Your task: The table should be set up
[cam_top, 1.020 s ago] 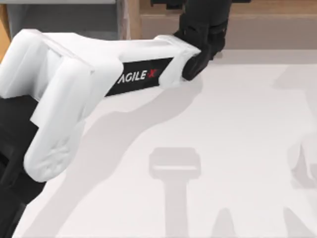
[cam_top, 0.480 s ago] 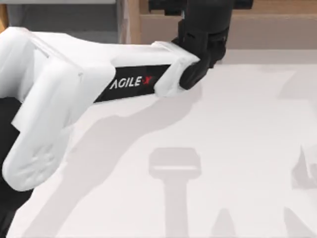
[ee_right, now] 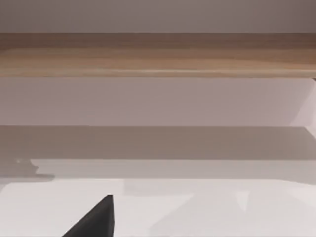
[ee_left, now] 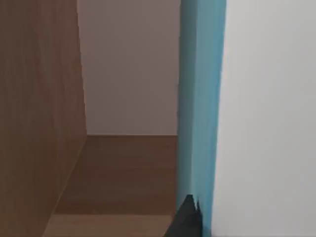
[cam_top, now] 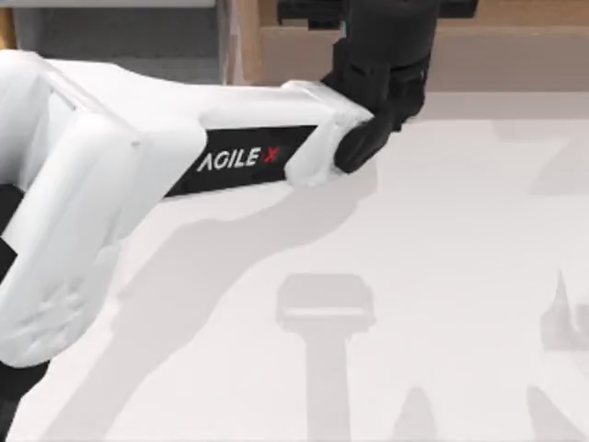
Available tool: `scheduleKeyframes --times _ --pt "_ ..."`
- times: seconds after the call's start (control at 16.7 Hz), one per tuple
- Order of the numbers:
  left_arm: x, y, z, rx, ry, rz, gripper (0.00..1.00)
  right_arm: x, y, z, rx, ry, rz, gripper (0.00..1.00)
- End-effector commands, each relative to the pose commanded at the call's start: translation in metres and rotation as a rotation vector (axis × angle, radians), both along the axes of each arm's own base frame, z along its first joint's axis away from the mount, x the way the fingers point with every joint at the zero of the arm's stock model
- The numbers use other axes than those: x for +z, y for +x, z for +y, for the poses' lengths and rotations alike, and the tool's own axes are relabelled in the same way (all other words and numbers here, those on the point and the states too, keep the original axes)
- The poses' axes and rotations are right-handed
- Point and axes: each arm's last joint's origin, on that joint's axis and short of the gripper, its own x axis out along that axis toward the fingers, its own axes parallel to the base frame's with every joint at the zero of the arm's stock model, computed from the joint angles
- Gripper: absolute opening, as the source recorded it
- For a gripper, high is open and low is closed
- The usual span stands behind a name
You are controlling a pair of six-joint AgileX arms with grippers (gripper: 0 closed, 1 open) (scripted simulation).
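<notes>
Left arm [cam_top: 138, 175] stretches across the top of frame into the shelf [cam_top: 515, 46], likely fetching the blue panel [ee_left: 200, 108] for the tabletop [cam_top: 442, 239] filling the frame below; pincer state: cannot tell.

A light-brown wooden shelf unit [cam_top: 515, 46] runs along the far edge, with a grey-lined wooden box [cam_top: 120, 37] to its left. Soft overhead light casts pale grey shadows.

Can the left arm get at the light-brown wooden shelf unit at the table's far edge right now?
Probably yes: the left gripper is already at the wooden shelf unit, and its wrist view looks straight into an open compartment.
</notes>
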Motion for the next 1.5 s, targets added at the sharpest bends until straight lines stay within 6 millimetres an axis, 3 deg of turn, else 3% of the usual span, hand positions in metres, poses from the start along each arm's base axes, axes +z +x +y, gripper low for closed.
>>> scheduleKeyframes --times 0.18,0.48,0.66,0.84,1.08,1.32,1.5 --pt "0.009 -0.025 -0.012 -0.086 0.014 0.0 0.0 0.0 0.0 0.0 0.0 0.0 0.0 1.0" --pt "0.02 -0.104 -0.037 -0.37 0.113 0.015 0.0 0.0 0.0 0.0 0.0 0.0 0.0 1.0" --pt "0.023 -0.15 -0.036 -0.539 0.219 0.007 0.0 0.0 0.0 0.0 0.0 0.0 0.0 1.0" --pt "0.013 -0.177 -0.021 -0.653 0.36 -0.001 0.0 0.0 0.0 0.0 0.0 0.0 0.0 1.0" --pt "-0.02 -0.172 0.031 -0.678 0.658 0.013 0.0 0.0 0.0 0.0 0.0 0.0 0.0 1.0" --pt "-0.05 -0.142 0.118 -0.563 1.044 0.052 0.0 0.0 0.0 0.0 0.0 0.0 0.0 1.0" --pt "-0.057 -0.113 0.187 -0.391 1.29 0.099 0.0 0.0 0.0 0.0 0.0 0.0 0.0 1.0"
